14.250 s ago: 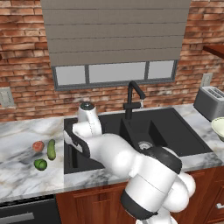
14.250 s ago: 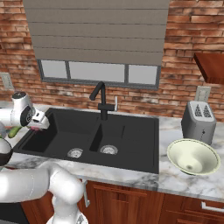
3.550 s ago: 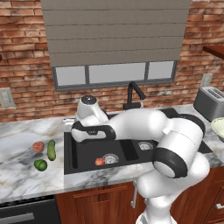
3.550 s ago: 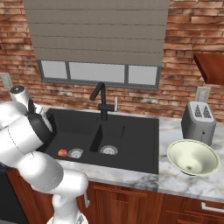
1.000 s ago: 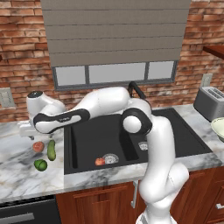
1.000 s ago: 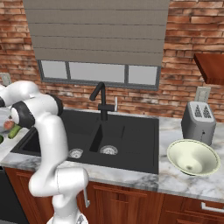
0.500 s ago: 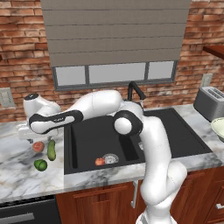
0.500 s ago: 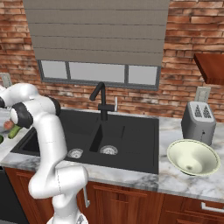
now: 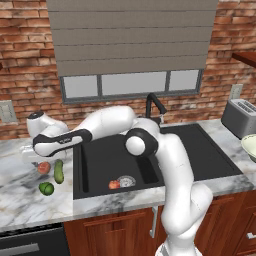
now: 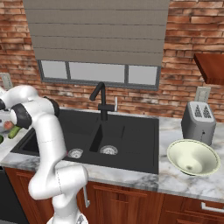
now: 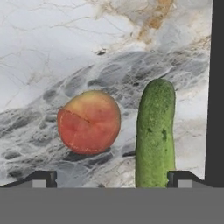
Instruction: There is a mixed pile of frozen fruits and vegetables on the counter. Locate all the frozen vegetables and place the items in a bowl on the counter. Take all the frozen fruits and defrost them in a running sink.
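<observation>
Step in hand: fetching the second frozen fruit; one peach point(image 9: 114, 184) already lies in the left basin of the sink point(image 9: 200, 150), near the drain.
Gripper point(image 11: 111, 179): jaws spread as wide as they go, holding nothing, poised above the counter point(image 9: 20, 175) at the far left of the arm's reach.
Target fruit: the remaining peach point(image 11: 89, 121) rests on the marble, between the two finger tips in the hand view but off to one side of centre.
Cucumber point(image 11: 155, 133): lies just beside that peach, apart from it by a narrow strip of marble, and runs down to the other finger tip.
Round green item point(image 9: 46, 188): on the counter nearer the front edge, separate from the other two.
Bowl point(image 10: 193, 158): far right of the counter, beside the toaster point(image 10: 198, 120), with nothing in it.
Faucet point(image 10: 100, 100): whether water is running cannot be made out at this size.
Next move calls for: shifting the hand so the peach sits centred between the jaws, clear of the cucumber, then descending and closing.
Risk: as judged, a straight descent could put one finger on the cucumber.
Outstanding: both vegetables not yet in the bowl.
</observation>
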Robot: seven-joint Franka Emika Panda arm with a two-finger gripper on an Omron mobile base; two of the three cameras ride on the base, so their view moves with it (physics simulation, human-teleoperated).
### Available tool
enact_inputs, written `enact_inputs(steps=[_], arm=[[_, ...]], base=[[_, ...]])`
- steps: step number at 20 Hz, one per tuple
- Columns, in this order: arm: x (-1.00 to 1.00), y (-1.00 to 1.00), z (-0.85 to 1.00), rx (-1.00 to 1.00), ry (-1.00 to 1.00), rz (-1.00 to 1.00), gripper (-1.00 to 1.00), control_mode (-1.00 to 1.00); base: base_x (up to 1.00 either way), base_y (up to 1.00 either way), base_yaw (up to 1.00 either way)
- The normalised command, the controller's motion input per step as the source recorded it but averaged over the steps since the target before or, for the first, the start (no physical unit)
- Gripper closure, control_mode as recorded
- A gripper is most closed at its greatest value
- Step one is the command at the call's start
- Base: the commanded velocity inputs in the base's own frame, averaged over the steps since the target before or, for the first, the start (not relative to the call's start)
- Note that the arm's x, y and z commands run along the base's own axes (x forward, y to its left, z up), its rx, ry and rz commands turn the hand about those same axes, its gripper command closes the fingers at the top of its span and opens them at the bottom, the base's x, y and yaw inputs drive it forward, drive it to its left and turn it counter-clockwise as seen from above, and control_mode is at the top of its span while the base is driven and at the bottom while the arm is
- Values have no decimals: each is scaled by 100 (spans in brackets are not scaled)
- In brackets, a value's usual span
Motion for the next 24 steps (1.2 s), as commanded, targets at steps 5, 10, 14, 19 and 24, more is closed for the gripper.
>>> enact_inputs(steps=[5,10,14,19,24], arm=[[1,0,-3,0,0,0,-100,-100],[7,0,-7,0,0,0,-100,-100],[9,0,-9,0,0,0,-100,-100],[14,1,-8,0,0,0,-100,-100],[13,6,-2,0,0,0,-100,-100]], base=[[0,0,0],[0,0,0],[0,0,0],[0,0,0],[0,0,0]])
